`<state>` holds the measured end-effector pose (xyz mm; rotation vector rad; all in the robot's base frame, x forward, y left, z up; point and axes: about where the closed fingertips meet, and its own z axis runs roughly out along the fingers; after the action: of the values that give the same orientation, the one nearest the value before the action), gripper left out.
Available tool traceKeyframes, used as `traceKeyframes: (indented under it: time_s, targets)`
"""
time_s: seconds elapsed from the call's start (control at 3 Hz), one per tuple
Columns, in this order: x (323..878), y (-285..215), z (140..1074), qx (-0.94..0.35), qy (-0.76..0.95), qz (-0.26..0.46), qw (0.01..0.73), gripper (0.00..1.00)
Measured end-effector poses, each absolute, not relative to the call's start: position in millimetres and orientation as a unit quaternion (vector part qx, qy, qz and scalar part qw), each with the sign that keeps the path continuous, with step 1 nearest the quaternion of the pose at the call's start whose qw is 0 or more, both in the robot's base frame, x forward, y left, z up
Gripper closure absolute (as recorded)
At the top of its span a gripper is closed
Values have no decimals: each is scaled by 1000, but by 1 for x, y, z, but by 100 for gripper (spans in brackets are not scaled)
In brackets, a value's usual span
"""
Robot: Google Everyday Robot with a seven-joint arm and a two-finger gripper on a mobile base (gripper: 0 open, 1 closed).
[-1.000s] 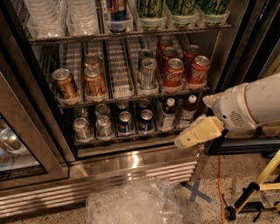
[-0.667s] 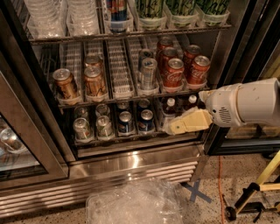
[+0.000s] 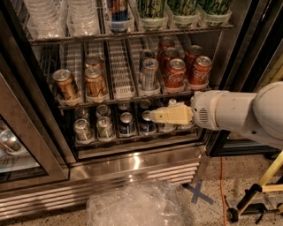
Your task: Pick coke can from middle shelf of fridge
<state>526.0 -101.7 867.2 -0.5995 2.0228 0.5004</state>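
Observation:
Several red coke cans stand at the right end of the middle shelf (image 3: pixel 132 101) of the fridge (image 3: pixel 132 164). The two front ones are one coke can (image 3: pixel 176 73) and another (image 3: pixel 201 69) to its right, with more behind them. My gripper (image 3: pixel 155 116) is pale yellow on a white arm (image 3: pixel 234 112) that reaches in from the right. It points left in front of the lower rack, below the coke cans and under the slim silver can (image 3: pixel 149 74). It holds nothing that I can see.
Gold-brown cans (image 3: pixel 66 84) stand at the shelf's left. The lower rack holds small bottles and blue cans (image 3: pixel 126 123). Cups and green tubs (image 3: pixel 185 9) sit on the rack above. A closed glass door (image 3: pixel 22 145) is at the left. Clear plastic (image 3: pixel 137 205) lies on the floor.
My gripper has moved left and slightly up, from beside the fridge's lower right to in front of the lower rack. The cans have not moved.

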Motion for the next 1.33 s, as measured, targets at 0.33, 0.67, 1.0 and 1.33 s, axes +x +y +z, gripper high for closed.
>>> traceKeyframes:
  time_s: [0.33, 0.67, 1.0, 1.33]
  targets:
    - [541, -114, 878, -224, 819, 180, 496, 0]
    - [541, -113, 878, -224, 819, 180, 496, 0]
    - [546, -110, 870, -206, 821, 176, 503, 0]
    - [557, -107, 848, -162, 819, 177, 522, 0]
